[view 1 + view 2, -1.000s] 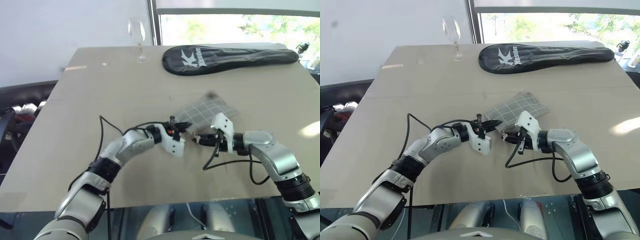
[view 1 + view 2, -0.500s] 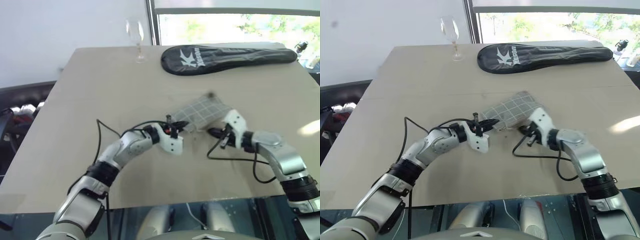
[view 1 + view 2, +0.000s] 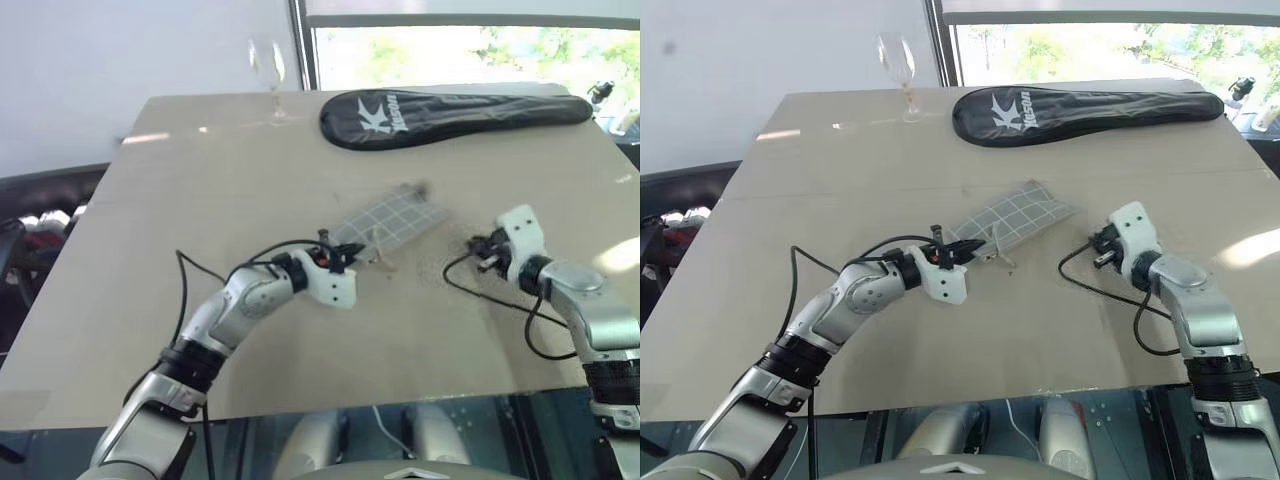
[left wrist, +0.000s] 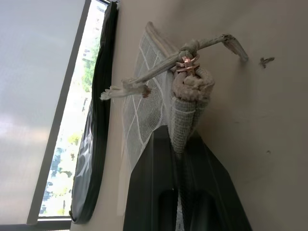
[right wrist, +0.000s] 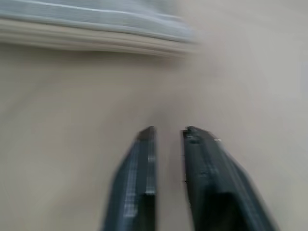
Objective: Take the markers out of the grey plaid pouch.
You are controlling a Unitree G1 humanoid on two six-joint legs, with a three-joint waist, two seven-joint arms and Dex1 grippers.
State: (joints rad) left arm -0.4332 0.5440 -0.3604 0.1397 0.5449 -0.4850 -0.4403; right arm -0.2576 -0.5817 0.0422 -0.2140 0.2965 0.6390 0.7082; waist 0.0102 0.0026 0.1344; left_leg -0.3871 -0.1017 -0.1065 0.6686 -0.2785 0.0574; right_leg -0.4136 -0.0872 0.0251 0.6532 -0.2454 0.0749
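Left gripper (image 4: pixel 185 159) stays clamped on the grey plaid pouch (image 3: pixel 392 216), still mostly flat on the counter (image 3: pixel 200 200). Right gripper (image 5: pixel 167 137) has swung away, fingers slightly parted, empty; no markers visible yet.

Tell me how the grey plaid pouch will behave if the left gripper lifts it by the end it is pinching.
The grey plaid pouch probably droops: it is thin fabric, and the end pinched in the left gripper bunches into a fold. It looks light for its size, lying nearly flat on the table. Its loose cord pull would likely dangle.
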